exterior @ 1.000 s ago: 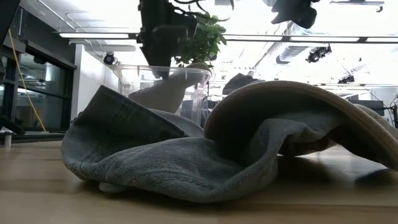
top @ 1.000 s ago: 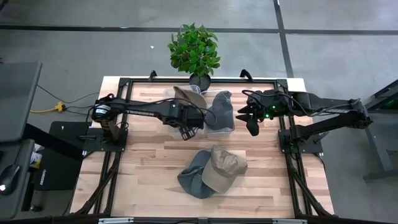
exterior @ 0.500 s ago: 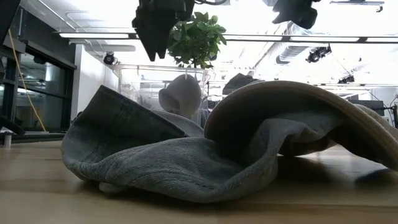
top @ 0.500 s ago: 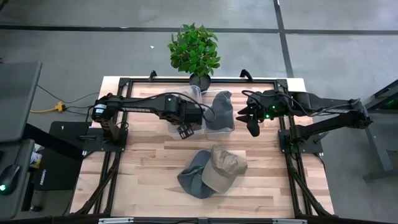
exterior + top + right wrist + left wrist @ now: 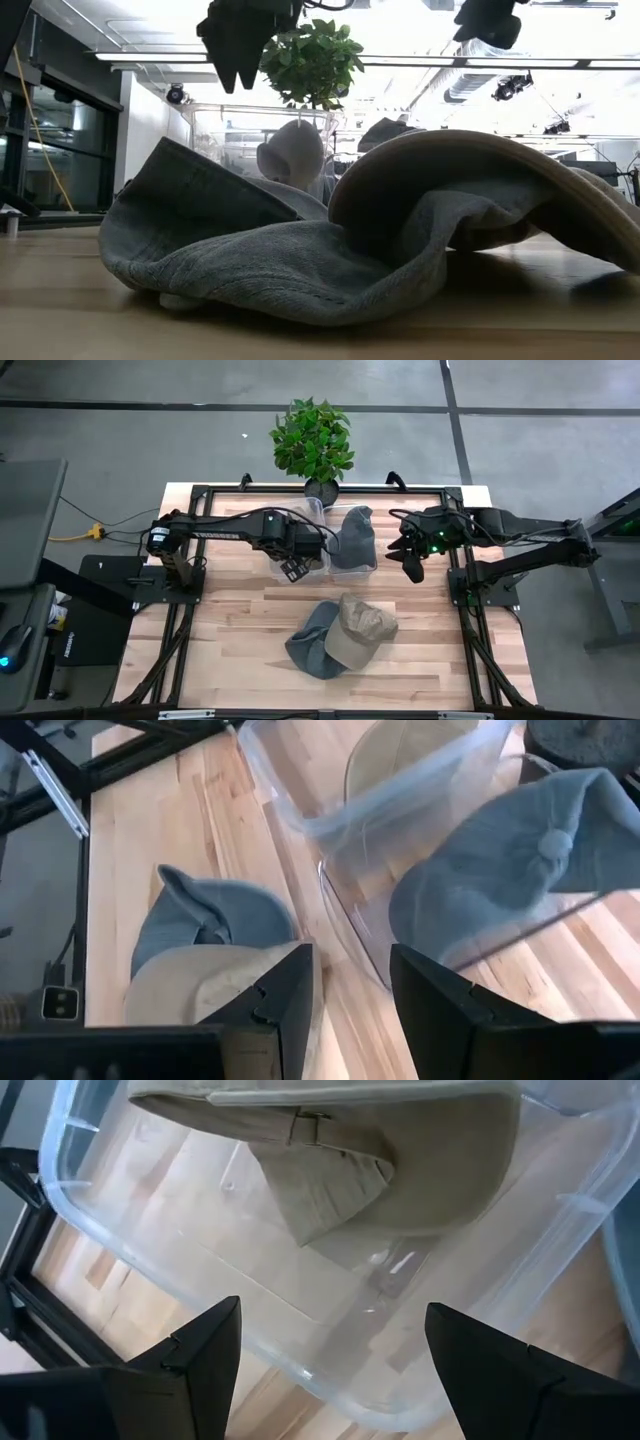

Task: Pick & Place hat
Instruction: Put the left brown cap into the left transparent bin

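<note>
Fingers (image 5: 480,1370) spread above clear bin (image 5: 560,1210) on the wooden table (image 5: 240,630).

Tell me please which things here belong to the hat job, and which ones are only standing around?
Belong to the job:
- tan hat inside the left clear bin
- grey hat in the right clear bin
- tan cap and grey cap piled on the table
- left gripper, open above its bin
- right gripper

Only standing around:
- potted plant
</note>
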